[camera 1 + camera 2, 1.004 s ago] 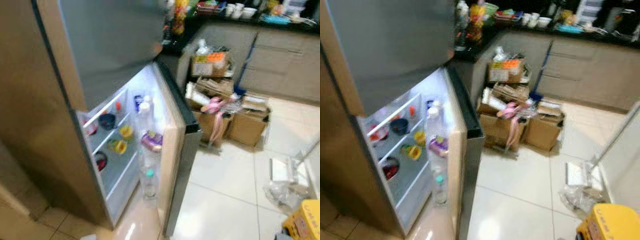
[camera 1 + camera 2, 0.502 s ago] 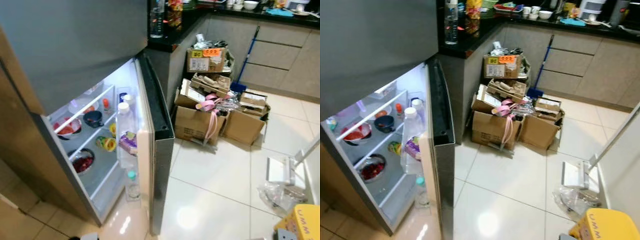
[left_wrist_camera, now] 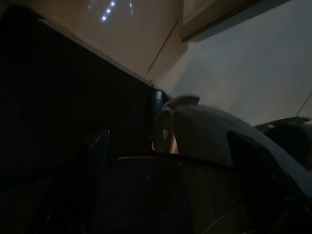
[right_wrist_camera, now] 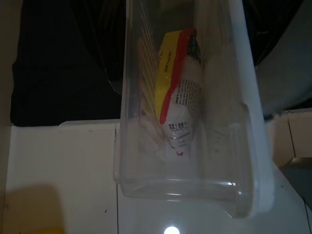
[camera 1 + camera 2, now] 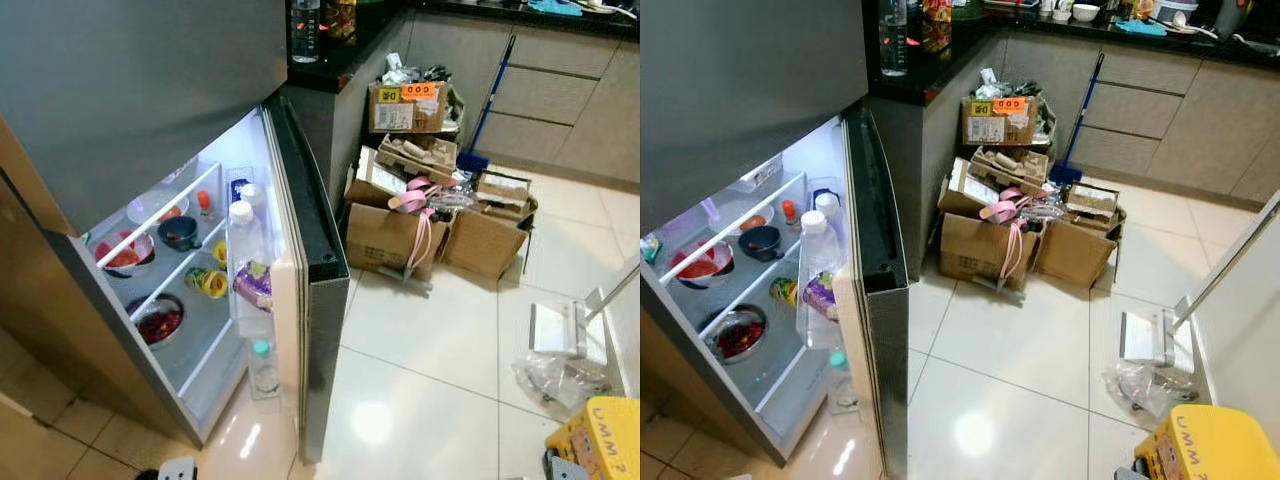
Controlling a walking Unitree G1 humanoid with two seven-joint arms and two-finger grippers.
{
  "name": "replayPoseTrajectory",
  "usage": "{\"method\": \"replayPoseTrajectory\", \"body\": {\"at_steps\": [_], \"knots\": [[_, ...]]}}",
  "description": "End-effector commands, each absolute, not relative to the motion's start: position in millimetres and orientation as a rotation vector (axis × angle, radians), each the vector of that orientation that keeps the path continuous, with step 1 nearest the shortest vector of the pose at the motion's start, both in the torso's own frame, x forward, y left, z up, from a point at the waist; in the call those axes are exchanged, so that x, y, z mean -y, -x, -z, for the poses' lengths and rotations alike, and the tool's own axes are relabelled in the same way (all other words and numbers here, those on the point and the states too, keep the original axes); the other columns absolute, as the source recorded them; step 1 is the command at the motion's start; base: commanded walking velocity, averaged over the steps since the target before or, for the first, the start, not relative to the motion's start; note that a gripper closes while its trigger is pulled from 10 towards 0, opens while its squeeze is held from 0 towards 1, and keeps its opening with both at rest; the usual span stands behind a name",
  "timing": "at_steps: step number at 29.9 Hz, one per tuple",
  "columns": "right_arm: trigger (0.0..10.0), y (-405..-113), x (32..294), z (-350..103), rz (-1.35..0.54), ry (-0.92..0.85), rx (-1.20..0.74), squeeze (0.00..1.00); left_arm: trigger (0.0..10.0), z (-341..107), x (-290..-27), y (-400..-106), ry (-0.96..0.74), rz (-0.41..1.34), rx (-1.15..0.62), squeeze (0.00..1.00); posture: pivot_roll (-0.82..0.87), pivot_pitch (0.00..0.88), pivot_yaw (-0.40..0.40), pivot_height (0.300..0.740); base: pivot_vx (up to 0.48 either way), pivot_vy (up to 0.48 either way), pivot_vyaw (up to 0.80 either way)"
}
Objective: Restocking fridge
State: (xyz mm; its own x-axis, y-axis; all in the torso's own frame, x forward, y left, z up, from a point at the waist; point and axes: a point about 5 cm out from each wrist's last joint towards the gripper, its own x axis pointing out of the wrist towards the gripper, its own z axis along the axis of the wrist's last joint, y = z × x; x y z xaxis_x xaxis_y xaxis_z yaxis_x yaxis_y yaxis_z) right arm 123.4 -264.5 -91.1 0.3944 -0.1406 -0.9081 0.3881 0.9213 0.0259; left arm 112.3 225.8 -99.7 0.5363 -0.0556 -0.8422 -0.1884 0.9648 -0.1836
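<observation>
the fridge (image 5: 150,120) stands with its lower door (image 5: 300,300) swung wide. inside, a red-filled bowl (image 5: 125,252) and a dark bowl (image 5: 180,232) sit on an upper shelf, another bowl (image 5: 157,320) below them. clear bottles (image 5: 243,235) stand in the door rack just beside the shelves. well apart from the fridge, cardboard boxes (image 5: 420,215) crowd the counter's foot. the right wrist view looks along a clear plastic bin (image 4: 243,122) holding a packet (image 4: 178,105). whether either gripper is clenched or released, i cannot tell.

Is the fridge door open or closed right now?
Open. The lower fridge door is swung wide, the lit shelves and door bottles in plain sight.
</observation>
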Motion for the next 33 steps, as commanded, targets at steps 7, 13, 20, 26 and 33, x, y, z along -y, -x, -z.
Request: {"method": "replayPoseTrajectory", "body": {"at_steps": [7, 13, 20, 26, 33], "knots": [[10.0, -126, 268, 89, 0.339, -0.242, -1.108, 0.00, 10.0, 83, -240, -147, 0.264, -0.194, -0.819, 0.00, -0.08, 0.000, -0.056, 0.740, 0.000, 0.000, 0.00], [10.0, -126, 268, 89, 0.336, -0.245, -1.104, 0.00, 10.0, 45, -264, -204, 0.355, -0.296, -0.515, 0.00, -0.08, 0.000, -0.056, 0.740, 0.000, 0.000, 0.00], [10.0, -125, 268, 89, 0.338, -0.248, -1.104, 0.00, 10.0, -1, -272, -256, 0.430, -0.258, -0.245, 0.00, -0.09, 0.000, -0.054, 0.740, 0.000, 0.000, 0.00], [10.0, -121, 268, 91, 0.338, -0.250, -1.112, 0.00, 10.0, -31, -262, -287, 0.421, -0.194, -0.102, 0.00, -0.09, 0.000, -0.047, 0.740, 0.000, 0.000, 0.00], [10.0, -120, 268, 91, 0.339, -0.248, -1.115, 0.00, 10.0, -38, -206, -306, 0.496, 0.135, -0.095, 0.00, -0.09, 0.000, -0.045, 0.740, 0.000, 0.000, 0.00]]}}
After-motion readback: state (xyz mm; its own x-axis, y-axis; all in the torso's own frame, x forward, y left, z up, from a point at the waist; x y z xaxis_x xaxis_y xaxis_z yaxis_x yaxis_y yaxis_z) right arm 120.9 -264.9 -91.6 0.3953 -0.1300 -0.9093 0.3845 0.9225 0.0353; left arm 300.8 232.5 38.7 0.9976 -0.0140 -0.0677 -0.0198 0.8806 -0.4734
